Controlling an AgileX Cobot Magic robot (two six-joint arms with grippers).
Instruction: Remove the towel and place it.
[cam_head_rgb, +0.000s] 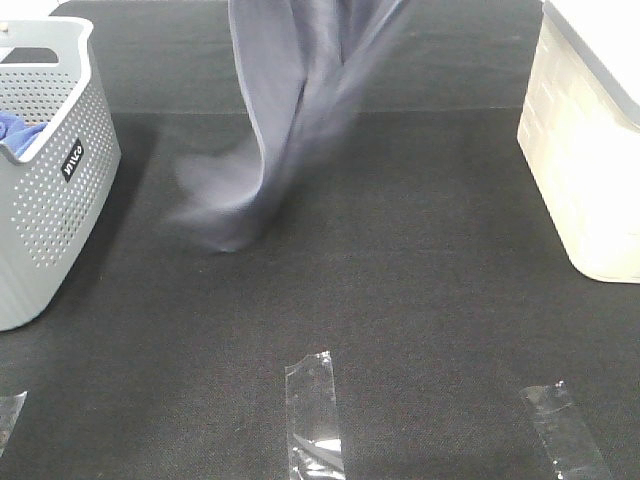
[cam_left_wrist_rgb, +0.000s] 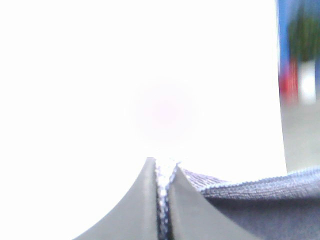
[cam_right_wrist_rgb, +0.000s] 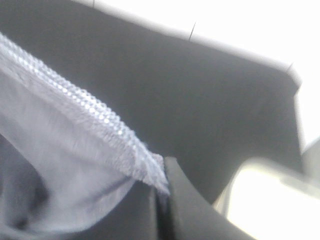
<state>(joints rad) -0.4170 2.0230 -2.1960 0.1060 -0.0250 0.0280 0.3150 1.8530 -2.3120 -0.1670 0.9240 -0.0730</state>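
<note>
Grip first: left gripper (cam_left_wrist_rgb: 163, 200) is closed down to a cloth-thick gap, with the towel (cam_left_wrist_rgb: 260, 200) hem pinched between its tips and the rest of that edge running off to one side. Right gripper (cam_right_wrist_rgb: 163, 210) is the same: tips pressed together on the hem end, cloth falling away from it. Two pinches on one edge look like the point. The towel hangs as a sheet, not a wad, so it can be laid flat rather than dropped in a heap.

Outward: the towel is in the air over the middle of the black mat (cam_head_rgb: 420, 300), draped from above the top edge of the high view. Its lower end is blurred and sits low over the mat; can't tell if it touches. The blur suggests swinging. It hangs clear of the grey basket (cam_head_rgb: 60, 200) on the left, which shows only the blue cloth (cam_head_rgb: 20, 132) inside, and well apart from the white bin (cam_head_rgb: 590, 170) on the right. Removal looks done, placing not yet.

Views: the high camera gives hang and position but neither gripper, both out of frame above. Wrist views give the grip but nothing on where the bottom end is. Left wrist background is blown out white; right wrist shows mat and a pale bin corner beyond the fingers. Clear tape strips (cam_head_rgb: 312, 410) on the near mat show only in the high view. Possibly placement marks, but that's a guess.
</note>
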